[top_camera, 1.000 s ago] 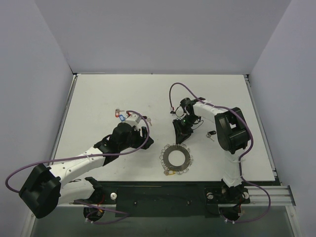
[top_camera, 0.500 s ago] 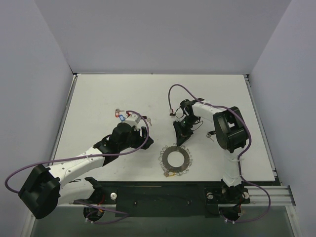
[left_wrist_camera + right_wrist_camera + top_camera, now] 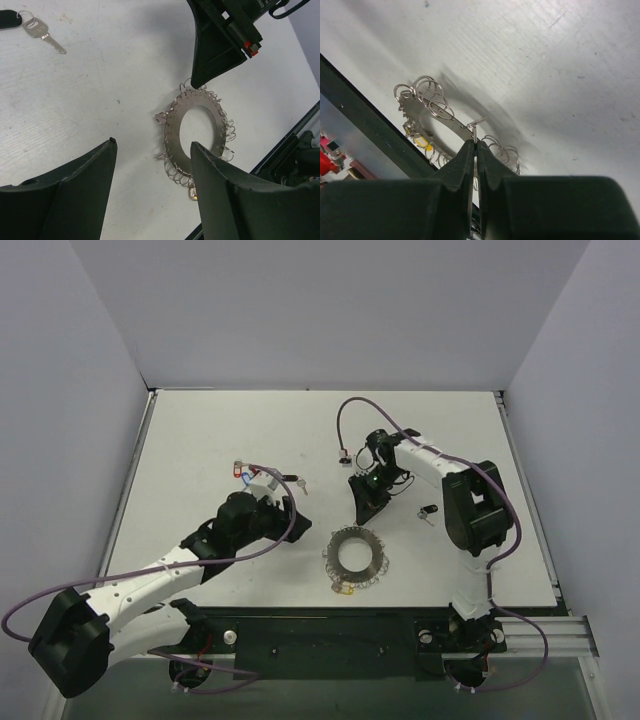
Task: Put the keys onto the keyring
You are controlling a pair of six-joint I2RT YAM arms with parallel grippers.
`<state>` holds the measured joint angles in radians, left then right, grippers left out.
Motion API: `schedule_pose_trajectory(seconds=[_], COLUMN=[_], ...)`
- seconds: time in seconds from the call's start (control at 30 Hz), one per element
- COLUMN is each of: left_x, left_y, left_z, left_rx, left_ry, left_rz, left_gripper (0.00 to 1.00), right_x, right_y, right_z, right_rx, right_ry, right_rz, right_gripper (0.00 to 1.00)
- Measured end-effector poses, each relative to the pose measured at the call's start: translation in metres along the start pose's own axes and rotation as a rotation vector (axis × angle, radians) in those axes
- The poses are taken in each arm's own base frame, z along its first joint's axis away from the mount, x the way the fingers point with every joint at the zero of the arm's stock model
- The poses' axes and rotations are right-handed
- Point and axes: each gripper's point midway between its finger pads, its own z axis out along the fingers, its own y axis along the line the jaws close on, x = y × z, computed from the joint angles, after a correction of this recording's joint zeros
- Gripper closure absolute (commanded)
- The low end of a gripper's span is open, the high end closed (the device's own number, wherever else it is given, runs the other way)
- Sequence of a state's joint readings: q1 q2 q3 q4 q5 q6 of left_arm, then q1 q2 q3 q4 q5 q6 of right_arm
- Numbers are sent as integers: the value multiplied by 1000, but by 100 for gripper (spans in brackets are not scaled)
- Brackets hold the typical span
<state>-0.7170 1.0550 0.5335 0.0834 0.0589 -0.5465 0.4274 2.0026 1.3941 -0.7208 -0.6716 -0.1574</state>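
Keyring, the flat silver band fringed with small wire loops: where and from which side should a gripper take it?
By one small wire loop on its rim, from above, fingertips closing across the wire. The flat silver keyring is tilted, its far rim lifted off the white table, but its band offers little edge, while the loops tilt up. The right gripper is shut on one at the far rim.

The left end effector (image 3: 151, 145), fingers spread, hangs to the left of the keyring (image 3: 173, 127), whose far rim the right end effector (image 3: 193, 80) touches.
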Motion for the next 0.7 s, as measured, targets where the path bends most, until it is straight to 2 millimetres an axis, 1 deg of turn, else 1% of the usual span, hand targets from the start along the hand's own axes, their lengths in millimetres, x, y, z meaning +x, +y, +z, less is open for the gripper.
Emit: schedule_pose_trajectory(seconds=[0.1,0.2,0.27,0.37,0.53,0.63,0.7], left_x=[-4,-7,-11,-27,-52,-71,-83], left_y=[-9,-19,-27,-45,-71,-86,-96], left_z=[-6,-12,-15,-24,-38,-46,-50], left_rx=[67,147,197,289,393,438,466], left_ry=[-52,-101,-131,-201,-302,-365,-402], left_rz=[17,56,94,181,327,399,443], left_gripper=[32,32,34,34,36,37,38], right_x=[-9,-21,-29,-36,-39,-37,-33], right_y=[8,18,27,43,73,88,97], right_z=[-19,-43,-64,-97,-147,-167,-177], right_rx=[19,46,72,114,187,224,254], right_ry=[-47,-109,-159,-228,-308,-327,-319], right_rz=[-79,-188,-280,-435,-685,-810,-906], right_gripper=[100,100,100,100,100,100,100])
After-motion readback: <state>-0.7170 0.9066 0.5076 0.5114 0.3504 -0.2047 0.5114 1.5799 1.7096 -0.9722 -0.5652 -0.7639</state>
